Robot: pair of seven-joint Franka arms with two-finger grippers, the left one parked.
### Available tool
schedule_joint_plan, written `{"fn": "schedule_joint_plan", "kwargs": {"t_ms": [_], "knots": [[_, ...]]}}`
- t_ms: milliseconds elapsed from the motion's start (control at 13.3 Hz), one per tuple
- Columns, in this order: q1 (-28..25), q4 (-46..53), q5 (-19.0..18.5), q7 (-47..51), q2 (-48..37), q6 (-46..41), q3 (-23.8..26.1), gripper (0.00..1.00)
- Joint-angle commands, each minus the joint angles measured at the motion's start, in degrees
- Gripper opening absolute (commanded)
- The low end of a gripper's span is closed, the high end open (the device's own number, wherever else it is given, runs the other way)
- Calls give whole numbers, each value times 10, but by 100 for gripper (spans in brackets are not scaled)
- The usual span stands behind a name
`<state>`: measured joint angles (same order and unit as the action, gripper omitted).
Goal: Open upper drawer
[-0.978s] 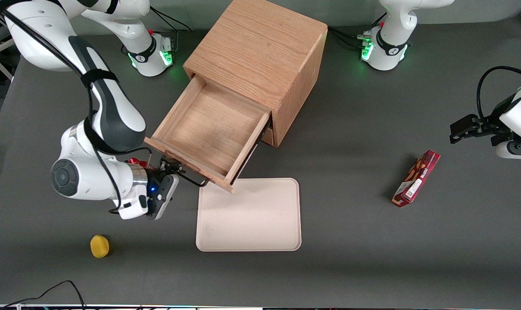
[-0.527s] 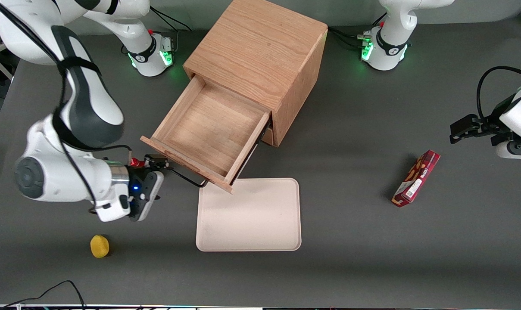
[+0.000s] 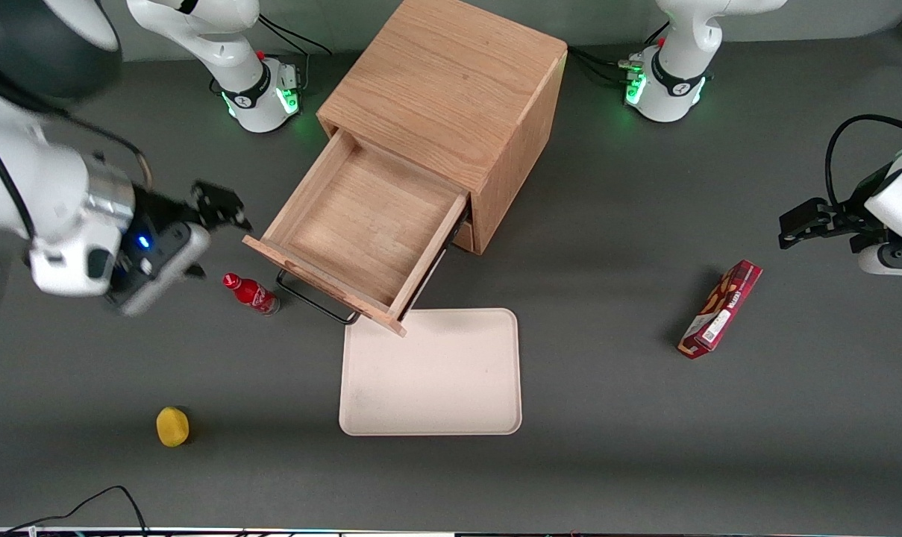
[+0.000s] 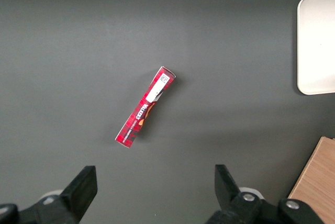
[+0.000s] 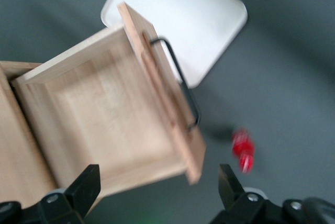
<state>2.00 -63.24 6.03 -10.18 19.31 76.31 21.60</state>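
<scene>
The upper drawer [image 3: 361,224] of the wooden cabinet [image 3: 451,82] stands pulled far out and is empty inside. Its wide black wire handle [image 3: 318,302] hangs on the drawer front, free of any grip. My gripper [image 3: 219,205] is open and empty, raised above the table beside the drawer, toward the working arm's end. In the right wrist view the open drawer [image 5: 110,119] and its handle [image 5: 183,85] lie below the wide-apart fingers [image 5: 86,187]. The lower drawer is hidden under the upper one.
A small red bottle [image 3: 251,292] stands beside the handle, also in the right wrist view [image 5: 243,148]. A beige tray [image 3: 430,373] lies in front of the drawer. A yellow ball [image 3: 172,426] lies nearer the camera. A red box [image 3: 721,308] lies toward the parked arm's end.
My gripper has let go of the handle, drawn away from the drawer front and risen. The drawer stays open. The red bottle has come into full view.
</scene>
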Motion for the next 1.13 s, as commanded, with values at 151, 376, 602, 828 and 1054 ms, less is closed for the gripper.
{"fn": "schedule_joint_plan", "kwargs": {"t_ms": [151, 376, 602, 828, 1054], "knots": [[-2, -99, -64, 253, -125, -41, -13, 100], [1, -230, -51, 249, -216, -20, -79, 100], [1, -366, -32, 227, -304, 61, -134, 100], [0, -432, -35, 213, -347, 110, -145, 100], [1, -386, -35, 218, -315, 109, -146, 100]]}}
